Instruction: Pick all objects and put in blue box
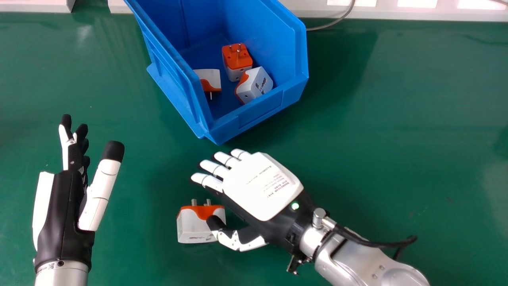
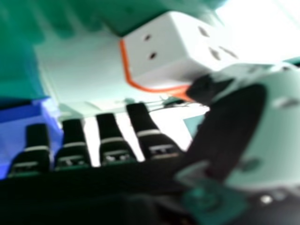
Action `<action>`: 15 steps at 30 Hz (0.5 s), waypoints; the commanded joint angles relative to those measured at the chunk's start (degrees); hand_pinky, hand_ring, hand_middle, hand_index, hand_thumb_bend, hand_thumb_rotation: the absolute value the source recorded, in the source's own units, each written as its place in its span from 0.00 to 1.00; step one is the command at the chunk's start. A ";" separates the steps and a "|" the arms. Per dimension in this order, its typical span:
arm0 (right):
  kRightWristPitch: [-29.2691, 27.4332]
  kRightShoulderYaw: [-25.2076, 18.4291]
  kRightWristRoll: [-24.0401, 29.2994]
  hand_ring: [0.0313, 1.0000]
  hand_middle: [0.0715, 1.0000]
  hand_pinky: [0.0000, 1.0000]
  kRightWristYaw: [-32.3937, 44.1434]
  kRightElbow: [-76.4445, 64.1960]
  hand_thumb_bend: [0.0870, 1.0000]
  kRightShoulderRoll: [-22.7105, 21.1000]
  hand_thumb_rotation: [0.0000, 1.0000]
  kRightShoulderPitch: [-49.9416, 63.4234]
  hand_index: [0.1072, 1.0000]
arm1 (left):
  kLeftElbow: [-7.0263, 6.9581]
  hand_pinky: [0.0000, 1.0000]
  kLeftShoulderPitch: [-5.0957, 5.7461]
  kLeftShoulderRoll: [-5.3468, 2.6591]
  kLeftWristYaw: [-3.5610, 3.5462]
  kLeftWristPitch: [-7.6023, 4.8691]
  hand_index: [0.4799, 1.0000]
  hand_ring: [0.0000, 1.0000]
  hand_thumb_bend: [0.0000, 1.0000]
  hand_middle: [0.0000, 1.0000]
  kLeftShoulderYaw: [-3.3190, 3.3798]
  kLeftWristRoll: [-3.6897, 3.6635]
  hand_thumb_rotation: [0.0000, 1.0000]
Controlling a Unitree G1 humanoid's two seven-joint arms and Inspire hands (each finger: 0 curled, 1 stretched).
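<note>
Head view: the right hand (image 1: 262,186), open, is beside the loose adapter (image 1: 194,229), short of the blue box (image 1: 260,111); better to get fingers and thumb astride it before squeezing. The left hand (image 1: 65,210) is open too.

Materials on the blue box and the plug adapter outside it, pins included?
Blue box: likely molded plastic, semi-gloss; even color, ribbed side, soft sheen.
Plug adapter: looks like hard plastic, smooth; clean-edged white and orange shell parts.
Pins: probably metal, plating unclear; gray, slightly shiny.
</note>
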 commanded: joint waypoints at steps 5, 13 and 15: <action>-0.08 -0.69 0.57 0.91 0.90 0.86 0.49 -2.67 0.29 0.24 0.61 1.63 0.83 | -0.32 1.00 0.06 0.32 0.18 -1.44 1.00 1.00 0.87 1.00 -0.06 0.07 0.95; 0.99 -2.26 1.37 0.91 0.90 0.87 2.86 -6.89 0.29 0.52 0.63 3.39 0.85 | -0.24 1.00 0.07 0.52 0.17 -1.73 1.00 1.00 0.88 1.00 -0.13 0.41 0.96; 1.36 -2.46 1.19 0.91 0.90 0.87 2.96 -7.74 0.29 0.65 0.63 3.89 0.85 | -0.24 1.00 0.11 0.57 0.14 -1.78 1.00 1.00 0.88 1.00 -0.14 0.46 0.96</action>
